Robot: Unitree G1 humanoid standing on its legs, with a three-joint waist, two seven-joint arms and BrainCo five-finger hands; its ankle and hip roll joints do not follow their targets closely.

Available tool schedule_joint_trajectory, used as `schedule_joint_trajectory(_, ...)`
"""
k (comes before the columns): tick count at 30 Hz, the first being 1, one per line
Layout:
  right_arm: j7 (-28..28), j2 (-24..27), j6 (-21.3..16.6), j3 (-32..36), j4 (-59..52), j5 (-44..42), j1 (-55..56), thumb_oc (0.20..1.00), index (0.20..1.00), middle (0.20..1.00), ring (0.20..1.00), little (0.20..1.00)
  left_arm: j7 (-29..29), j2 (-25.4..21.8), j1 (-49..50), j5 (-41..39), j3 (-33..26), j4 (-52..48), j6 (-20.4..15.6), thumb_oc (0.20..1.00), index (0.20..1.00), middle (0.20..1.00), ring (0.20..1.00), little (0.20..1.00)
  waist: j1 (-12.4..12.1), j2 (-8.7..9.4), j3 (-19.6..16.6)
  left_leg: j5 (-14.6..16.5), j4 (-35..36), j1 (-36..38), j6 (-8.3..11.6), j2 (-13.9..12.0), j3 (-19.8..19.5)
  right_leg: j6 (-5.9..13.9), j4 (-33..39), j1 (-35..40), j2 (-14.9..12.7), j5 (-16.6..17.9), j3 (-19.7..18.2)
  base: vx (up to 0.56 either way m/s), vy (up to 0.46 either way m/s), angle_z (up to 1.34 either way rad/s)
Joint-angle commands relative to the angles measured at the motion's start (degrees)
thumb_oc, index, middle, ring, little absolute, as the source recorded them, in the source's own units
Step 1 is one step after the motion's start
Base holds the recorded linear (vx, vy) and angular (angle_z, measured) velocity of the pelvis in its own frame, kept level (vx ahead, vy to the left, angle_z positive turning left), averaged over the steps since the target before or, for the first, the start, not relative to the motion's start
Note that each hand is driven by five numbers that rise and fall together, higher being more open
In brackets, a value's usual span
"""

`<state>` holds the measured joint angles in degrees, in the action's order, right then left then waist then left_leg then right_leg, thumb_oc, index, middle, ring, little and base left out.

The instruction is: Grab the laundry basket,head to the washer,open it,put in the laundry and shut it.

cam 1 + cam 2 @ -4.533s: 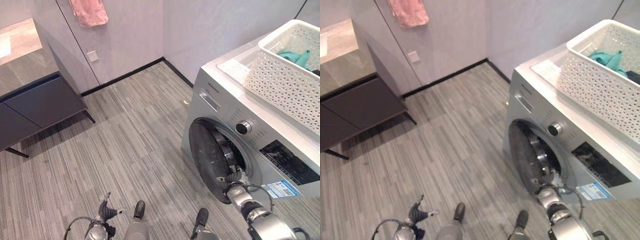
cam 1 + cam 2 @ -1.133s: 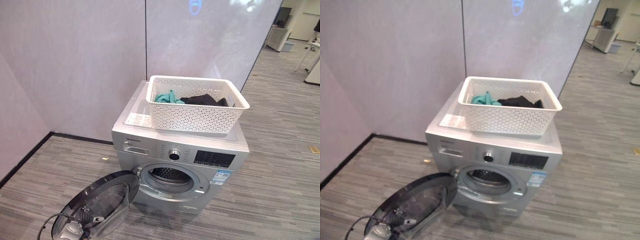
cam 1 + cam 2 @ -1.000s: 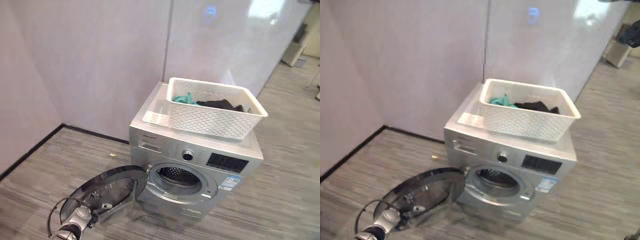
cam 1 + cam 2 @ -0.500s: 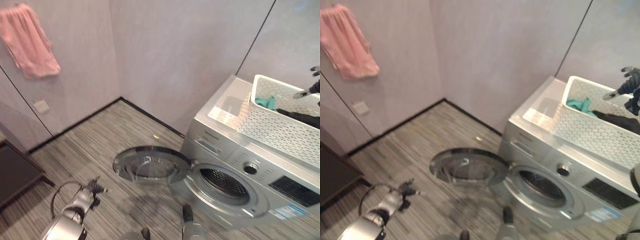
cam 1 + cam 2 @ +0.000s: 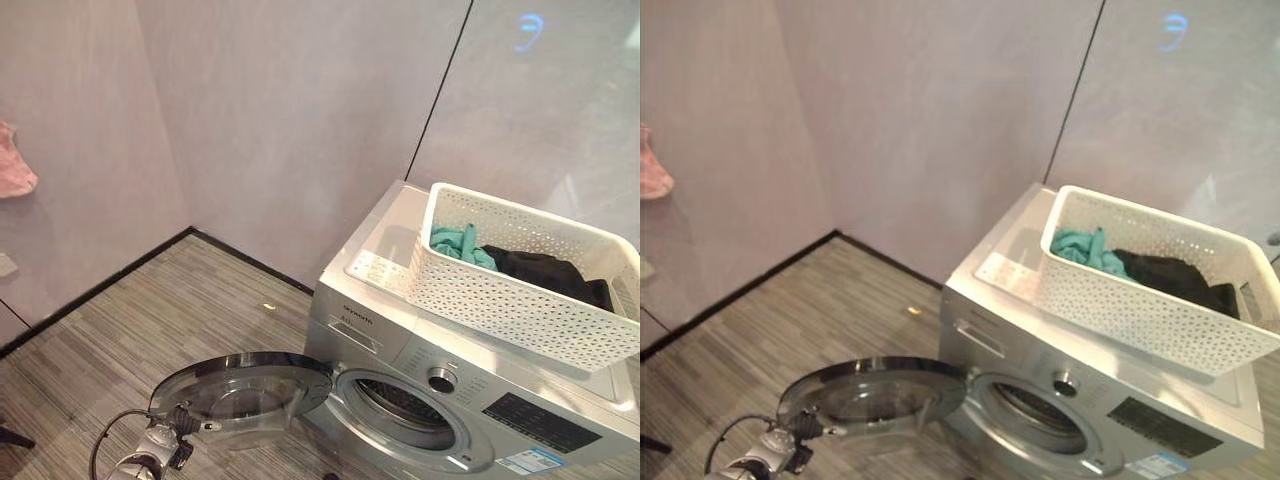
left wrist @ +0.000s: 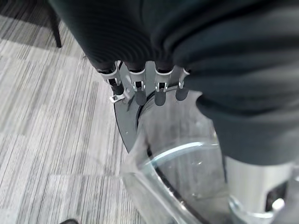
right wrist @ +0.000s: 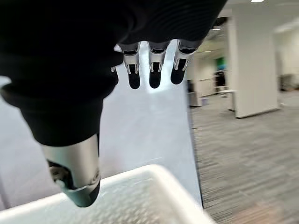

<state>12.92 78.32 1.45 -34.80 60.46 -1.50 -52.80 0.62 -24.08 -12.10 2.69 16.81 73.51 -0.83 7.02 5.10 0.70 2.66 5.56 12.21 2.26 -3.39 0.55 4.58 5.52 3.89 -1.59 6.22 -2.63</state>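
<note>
While the laundry basket point(image 5: 520, 290) sits atop the washer point(image 5: 400, 345), left robot hand point(image 6: 145, 86), seemingly relaxed, nears its door point(image 5: 240, 385).

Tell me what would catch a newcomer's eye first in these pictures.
The silver front-loading washing machine stands against the pale wall, its round glass door swung wide open over the grey striped floor. On its top sits a white perforated plastic laundry basket holding a teal garment and a black one. The left hand is low beside the door's edge.

The laundry basket point(image 5: 520, 285) (clothes point(image 5: 500, 262) inside) sits on the washer point(image 5: 470, 400), its door point(image 5: 240, 390) open leftward.
</note>
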Motion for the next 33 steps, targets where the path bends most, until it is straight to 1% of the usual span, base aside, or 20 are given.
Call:
schedule_joint_trajectory(1,-1.19,6.04,-0.73,0.61,0.01,-2.49,-5.09,1.000,1.000,1.000,1.000,1.000,-0.47,-0.90,-0.30,-0.23,0.73,0.39,-1.35,1.000,1.000,1.000,1.000,1.000,-1.57,0.26,-0.10,4.12,-3.21,0.14,1.61,-6.16,-2.92,2.55,-0.72,-3.11,-4.80,-3.11,0.55,0.00,0.000,0.00)
schedule_joint_trajectory(2,-1.20,6.03,-0.73,0.68,0.00,-2.49,-5.01,1.000,1.000,1.000,1.000,1.000,-0.47,-0.91,-0.30,-0.23,0.74,0.38,-1.35,1.000,1.000,1.000,1.000,1.000,-1.63,0.27,-0.09,4.12,-3.18,0.18,1.61,-6.17,-2.86,2.55,-0.72,-3.11,-4.78,-3.10,0.49,0.00,-0.015,-0.04)
schedule_joint_trajectory(5,0.06,2.96,-1.15,2.99,-0.57,-7.00,-2.94,1.000,1.000,1.000,1.000,1.000,-0.73,-0.86,0.81,-0.93,-0.49,0.83,-1.38,1.000,1.000,1.000,1.000,1.000,-2.08,-0.06,0.01,4.47,-2.54,1.31,1.41,-6.10,-1.25,2.70,-0.52,-3.58,-4.37,-2.54,-1.30,0.00,-0.013,-0.10)
schedule_joint_trajectory(7,0.26,0.84,-1.23,2.38,-0.14,-7.20,-3.21,1.000,1.000,1.000,1.000,1.000,-0.88,-0.50,1.13,-1.04,-0.49,0.99,-1.36,1.000,1.000,1.000,1.000,1.000,-2.58,-0.11,0.17,4.52,-2.27,1.76,1.34,-6.15,-0.54,2.75,-0.52,-3.73,-4.22,-2.44,-1.84,0.00,-0.005,-0.29)
schedule_joint_trajectory(8,0.26,0.82,-1.23,2.29,-0.11,-7.20,-3.30,1.000,1.000,1.000,1.000,1.000,-0.88,-0.49,1.14,-1.04,-0.51,0.99,-1.37,1.000,1.000,1.000,1.000,1.000,-2.60,-0.12,0.17,4.52,-2.25,1.79,1.34,-6.16,-0.51,2.75,-0.52,-3.73,-4.21,-2.44,-1.87,0.00,-0.005,-0.42)
schedule_joint_trajectory(10,1.20,-1.37,-0.96,-0.45,-1.26,-5.55,-4.39,1.000,1.000,1.000,1.000,1.000,-0.90,0.09,1.18,-0.87,-0.19,1.07,-1.31,1.000,1.000,1.000,1.000,1.000,-3.02,-0.16,0.20,4.51,-1.98,2.06,1.24,-6.11,-0.28,2.68,-0.52,-3.54,-4.10,-2.64,-1.94,0.01,-0.007,-0.24)
schedule_joint_trajectory(12,1.45,-2.55,-0.91,-2.75,-2.94,-4.54,-5.78,1.000,1.000,1.000,1.000,1.000,-0.78,0.63,1.03,-0.75,0.17,1.05,-1.20,1.000,1.000,1.000,1.000,1.000,-3.15,-0.23,0.28,4.52,-2.14,1.84,1.22,-6.10,-0.34,2.58,-0.52,-3.53,-4.14,-2.69,-1.78,0.00,0.000,0.00)
schedule_joint_trajectory(14,1.62,-3.08,-0.96,-3.56,-3.90,-4.10,-6.26,1.000,1.000,1.000,1.000,1.000,-0.76,0.85,1.03,-0.66,0.33,1.13,-1.17,1.000,1.000,1.000,1.000,1.000,-3.23,-0.20,0.29,4.54,-2.19,1.80,1.22,-6.09,-0.36,2.57,-0.52,-3.56,-4.13,-2.72,-1.70,0.00,0.000,0.00)
schedule_joint_trajectory(15,1.95,-4.05,-0.94,-5.63,-5.76,-3.24,-7.24,1.000,1.000,1.000,1.000,1.000,-0.80,1.37,1.02,-0.82,0.49,1.27,-1.09,1.000,1.000,1.000,1.000,1.000,-3.39,-0.20,0.36,4.59,-2.26,1.77,1.17,-6.14,-0.34,2.55,-0.52,-3.58,-4.14,-2.76,-1.58,0.00,0.000,0.00)
schedule_joint_trajectory(17,1.96,-4.07,-0.93,-5.84,-5.71,-3.25,-7.45,1.000,1.000,1.000,1.000,1.000,-0.80,1.42,1.03,-0.82,0.44,1.27,-1.09,1.000,1.000,1.000,1.000,1.000,-3.35,-0.26,0.36,4.59,-2.26,1.76,1.17,-6.15,-0.34,2.55,-0.52,-3.58,-4.14,-2.76,-1.58,0.00,0.000,0.00)
schedule_joint_trajectory(18,2.62,-5.06,-1.15,-8.68,-8.71,-2.05,-8.72,1.000,1.000,1.000,1.000,1.000,-0.99,1.97,1.22,-1.07,0.47,1.63,-1.05,1.000,1.000,1.000,1.000,1.000,-3.63,-0.12,0.51,4.65,-2.16,1.73,1.15,-6.19,-0.22,2.53,-0.52,-3.69,-4.08,-2.70,-1.60,0.00,0.003,-0.03)
schedule_joint_trajectory(22,3.77,-6.01,-1.24,-11.16,-10.39,-0.82,-8.96,1.000,1.000,1.000,1.000,1.000,-1.67,2.57,1.39,-1.85,0.67,0.94,-1.26,1.000,1.000,1.000,1.000,1.000,-4.00,0.03,0.76,4.64,-2.07,1.46,1.24,-6.36,-0.28,2.54,-0.52,-3.64,-4.18,-2.67,-1.23,0.00,0.005,0.02)
schedule_joint_trajectory(27,4.54,-6.26,-1.11,-11.75,-12.00,0.21,-7.65,1.000,1.000,1.000,1.000,1.000,-1.68,2.87,1.51,-2.40,0.46,0.78,-1.28,1.000,1.000,1.000,1.000,1.000,-4.15,0.29,0.88,4.59,-2.14,1.10,1.34,-6.51,-0.59,2.45,-0.52,-3.65,-4.26,-2.81,-0.70,0.00,0.000,0.00)
schedule_joint_trajectory(33,5.55,-3.64,-1.37,-9.64,-12.77,1.17,-2.86,1.000,1.000,1.000,1.000,1.000,-2.41,3.23,2.27,-2.61,0.12,0.56,-1.29,1.000,1.000,1.000,1.000,1.000,-3.87,0.48,1.08,4.53,-2.00,0.66,1.61,-6.72,-1.10,2.42,-0.52,-3.59,-4.49,-3.00,0.13,0.01,0.000,0.02)
